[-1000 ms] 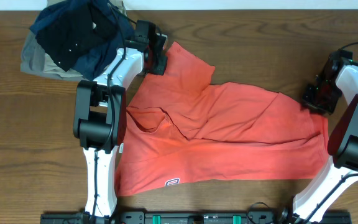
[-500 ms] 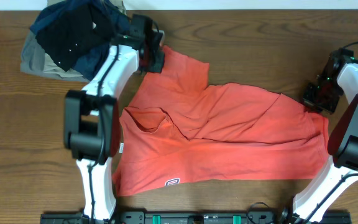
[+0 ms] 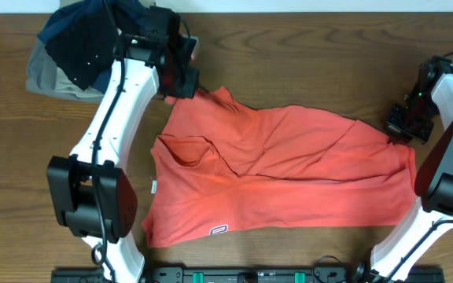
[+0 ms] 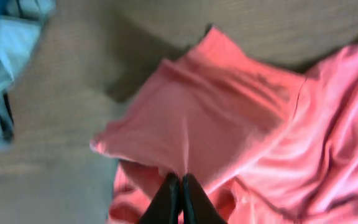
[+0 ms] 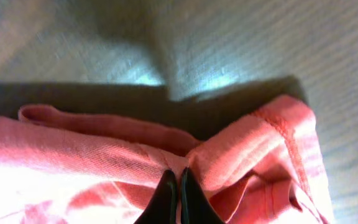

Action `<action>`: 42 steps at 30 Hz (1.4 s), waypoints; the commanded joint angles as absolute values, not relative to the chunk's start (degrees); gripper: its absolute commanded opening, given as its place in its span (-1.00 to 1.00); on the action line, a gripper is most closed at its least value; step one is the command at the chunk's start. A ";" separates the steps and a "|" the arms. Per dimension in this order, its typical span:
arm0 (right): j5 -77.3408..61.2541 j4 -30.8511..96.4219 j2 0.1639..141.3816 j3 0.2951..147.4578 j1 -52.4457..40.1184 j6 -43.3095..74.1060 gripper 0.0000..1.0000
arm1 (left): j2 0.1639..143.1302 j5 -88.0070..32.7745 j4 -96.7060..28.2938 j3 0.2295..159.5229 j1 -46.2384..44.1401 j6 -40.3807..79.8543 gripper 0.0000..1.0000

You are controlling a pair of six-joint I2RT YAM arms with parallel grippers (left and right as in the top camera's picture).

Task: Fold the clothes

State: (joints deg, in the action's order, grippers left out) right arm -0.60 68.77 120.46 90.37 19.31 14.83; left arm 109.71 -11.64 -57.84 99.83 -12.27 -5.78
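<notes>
Dark garment pile (image 3: 85,43) just beside left claw (image 4: 179,182) on coral T-shirt (image 3: 289,169)

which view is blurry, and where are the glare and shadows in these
Left wrist: soft and smeared all over, the coral-red T-shirt showing no weave. Right wrist: sharper, the shirt's weave and hem stitching readable, a bright glare patch on the wooden table, a dark shadow band just above the fabric. Overhead: sharp and evenly lit, only soft shadows.

The shirt (image 3: 305,165) is coral-red, plain but for a small dark-and-white logo (image 3: 219,230); the table (image 3: 289,55) is brown wood grain. The pile (image 3: 85,43) is navy, black and khaki; the arms (image 3: 104,114) are white and black.
</notes>
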 commanded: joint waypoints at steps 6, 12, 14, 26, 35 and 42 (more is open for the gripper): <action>4.40 72.38 116.97 91.37 18.90 19.81 -0.98 | 108.18 -11.31 -68.31 99.98 -11.11 -4.12 -0.88; 4.49 73.93 113.23 91.37 20.25 19.92 -0.98 | 105.78 -13.21 -74.22 99.98 -9.45 -3.55 -0.88; 4.51 74.43 111.74 91.33 20.47 19.90 -0.98 | 104.73 -13.96 -75.18 99.98 -9.32 -3.57 -0.88; 8.64 76.05 106.02 86.11 20.88 23.77 -0.98 | 103.72 -13.89 -83.53 96.71 -8.88 -4.45 -0.88; 8.60 74.17 105.65 80.36 20.99 23.73 -0.98 | 103.72 -13.91 -83.00 88.07 -8.16 -4.45 -0.88; 8.60 71.29 105.65 76.16 20.99 23.70 0.51 | 103.72 -13.91 -81.52 83.68 -8.16 -4.43 -0.88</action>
